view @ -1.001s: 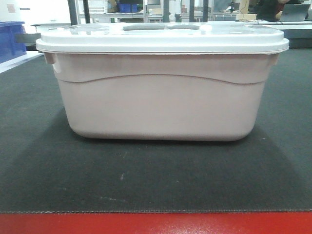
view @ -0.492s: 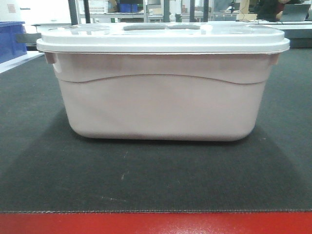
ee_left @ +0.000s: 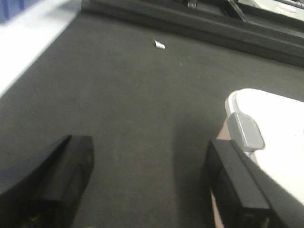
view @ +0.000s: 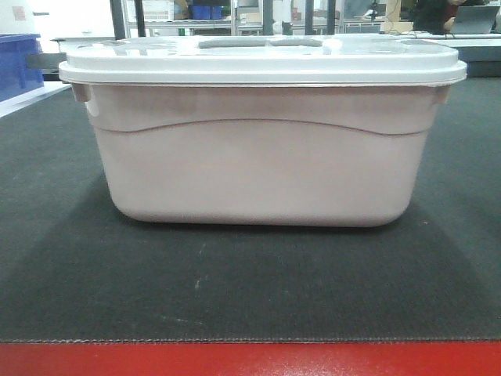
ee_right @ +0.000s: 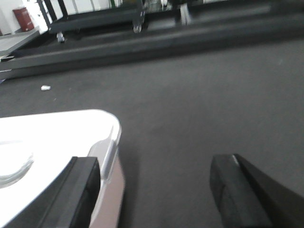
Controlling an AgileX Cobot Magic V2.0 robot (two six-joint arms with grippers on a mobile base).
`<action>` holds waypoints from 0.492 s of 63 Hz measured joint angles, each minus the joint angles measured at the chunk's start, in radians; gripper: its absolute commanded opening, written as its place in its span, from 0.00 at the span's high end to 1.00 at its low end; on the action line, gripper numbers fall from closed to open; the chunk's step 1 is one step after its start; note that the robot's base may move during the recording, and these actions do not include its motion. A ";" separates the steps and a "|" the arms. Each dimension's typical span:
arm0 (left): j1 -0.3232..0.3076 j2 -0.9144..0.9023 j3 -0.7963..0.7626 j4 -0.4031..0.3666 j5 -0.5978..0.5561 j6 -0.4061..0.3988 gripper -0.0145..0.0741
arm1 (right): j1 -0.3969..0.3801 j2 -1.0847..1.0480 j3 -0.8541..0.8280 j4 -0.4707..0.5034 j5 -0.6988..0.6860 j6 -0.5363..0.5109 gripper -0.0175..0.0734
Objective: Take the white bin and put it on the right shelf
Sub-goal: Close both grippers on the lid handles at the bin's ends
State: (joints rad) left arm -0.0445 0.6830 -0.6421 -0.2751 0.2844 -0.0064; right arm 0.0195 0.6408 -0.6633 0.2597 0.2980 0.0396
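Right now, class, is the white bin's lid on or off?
On: the flat white lid sits level across the white bin's rim.

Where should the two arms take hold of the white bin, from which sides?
Likely under the overhanging lid rim of the white bin, left gripper from its left end, right gripper from its right: it is too wide for one gripper, with smooth rounded walls.

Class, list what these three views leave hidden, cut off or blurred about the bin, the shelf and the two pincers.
- White bin contents: front view, cloudy wall and lid hide them.
- Right shelf: not recognisable in any view; the front view's background is small and cluttered.
- Left pincer and right pincer: wrist views, bottom edge cuts the fingers; contact with the bin unclear.
- White scrap on the carpet: blurred, unidentifiable.
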 measured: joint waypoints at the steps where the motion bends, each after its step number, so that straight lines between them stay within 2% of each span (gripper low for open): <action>1: 0.000 0.008 0.000 -0.017 0.002 0.000 0.34 | 0.000 0.006 -0.005 0.014 0.010 0.000 0.15; 7: 0.000 0.075 -0.028 -0.088 0.045 0.000 0.34 | 0.000 0.060 -0.052 0.121 0.105 0.002 0.15; 16: 0.000 0.188 -0.147 -0.157 0.176 0.019 0.34 | 0.000 0.156 -0.154 0.239 0.228 0.004 0.15; 24: 0.000 0.308 -0.307 -0.286 0.295 0.132 0.34 | 0.000 0.262 -0.265 0.318 0.336 0.004 0.15; 31: 0.000 0.439 -0.456 -0.454 0.419 0.264 0.34 | 0.000 0.368 -0.368 0.359 0.442 -0.003 0.15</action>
State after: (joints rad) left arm -0.0445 1.1222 -1.0977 -0.7287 0.7030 0.2576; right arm 0.0195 1.0092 -1.0316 0.6182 0.7402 0.0361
